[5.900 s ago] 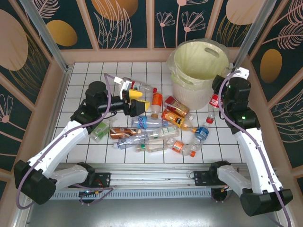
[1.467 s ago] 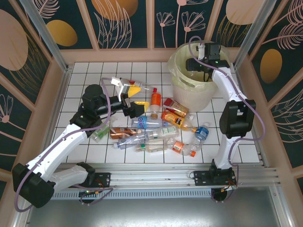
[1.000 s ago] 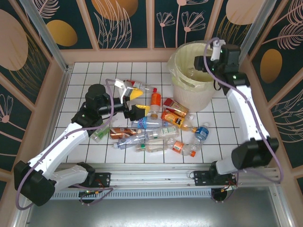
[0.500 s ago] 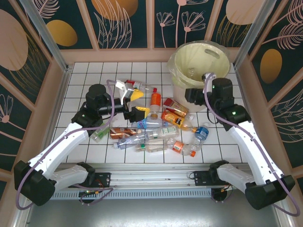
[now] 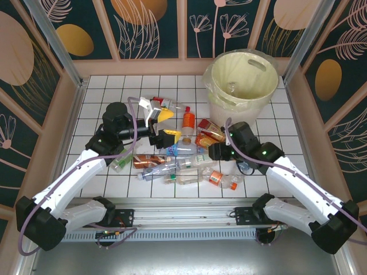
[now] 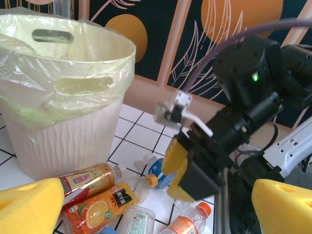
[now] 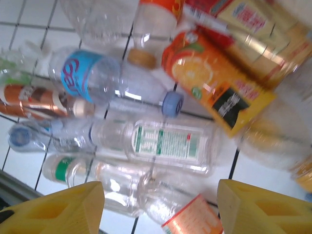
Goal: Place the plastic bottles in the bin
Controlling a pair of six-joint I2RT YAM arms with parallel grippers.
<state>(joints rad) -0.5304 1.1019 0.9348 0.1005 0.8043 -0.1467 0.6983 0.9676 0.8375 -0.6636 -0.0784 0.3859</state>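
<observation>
Several plastic bottles (image 5: pixel 183 154) lie in a heap on the white tiled floor in front of the bin (image 5: pixel 261 71), a pale-yellow bucket with a clear liner. One clear bottle (image 5: pixel 232 87) lies inside it. My right gripper (image 5: pixel 216 152) hovers open over the heap's right side. Below its yellow fingertips (image 7: pixel 53 209) are a green-labelled clear bottle (image 7: pixel 168 144) and an orange-labelled one (image 7: pixel 195 219); nothing is held. My left gripper (image 5: pixel 165 125) stands wide open above the heap's left end, empty. Its camera looks at the bin (image 6: pixel 63 92), the right gripper (image 6: pixel 187 168) and an orange juice bottle (image 6: pixel 97 207).
A wooden rim and dark patterned walls (image 5: pixel 149 28) enclose the floor. A metal rail (image 5: pixel 189 209) runs along the near edge by the arm bases. Bare tiles (image 5: pixel 114 86) lie at the far left, and to the right of the heap (image 5: pixel 287 166).
My right arm has swung from over the bin down and left to the bottle heap, its jaws opening a little. The left arm has hardly moved.
</observation>
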